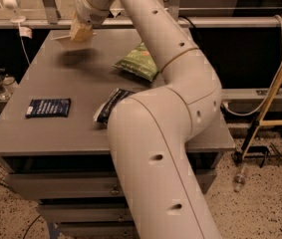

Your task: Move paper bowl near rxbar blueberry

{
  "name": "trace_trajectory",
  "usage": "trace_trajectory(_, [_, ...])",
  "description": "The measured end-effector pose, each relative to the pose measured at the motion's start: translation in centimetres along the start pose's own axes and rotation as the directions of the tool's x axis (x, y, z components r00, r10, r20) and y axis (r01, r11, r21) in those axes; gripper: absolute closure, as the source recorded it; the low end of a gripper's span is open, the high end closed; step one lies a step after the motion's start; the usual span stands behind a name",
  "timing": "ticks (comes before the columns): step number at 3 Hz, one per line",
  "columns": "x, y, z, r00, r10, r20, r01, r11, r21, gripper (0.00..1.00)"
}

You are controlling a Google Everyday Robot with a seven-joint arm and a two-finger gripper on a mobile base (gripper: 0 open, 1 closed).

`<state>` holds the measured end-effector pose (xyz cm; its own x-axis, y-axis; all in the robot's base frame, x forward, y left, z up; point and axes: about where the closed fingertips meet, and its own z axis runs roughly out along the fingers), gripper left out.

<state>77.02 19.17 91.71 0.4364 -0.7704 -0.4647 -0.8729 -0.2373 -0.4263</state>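
- Fingers of the gripper [82,33] are clamped on the rim of the paper bowl [63,37], above the far left corner of the table [80,131].
- We see the bowl held clear of the surface, a shadow beneath it.
- We find the rxbar blueberry [48,107] lying flat near the table's front left edge, well apart from the bowl.
- We note a green bag [138,62] mid-table and a dark packet [109,103] partly hidden by the arm.
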Motion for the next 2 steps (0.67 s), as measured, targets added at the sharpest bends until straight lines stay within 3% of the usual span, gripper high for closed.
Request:
trace_trajectory(1, [-0.9,2.9,-2.3,1.0,-0.003,0.006,0.003,0.9993,-0.038,1.0])
trace_trajectory(2, [-2.2,6.1,-2.2,1.0,-0.007,0.026,0.009,0.9969,-0.078,1.0])
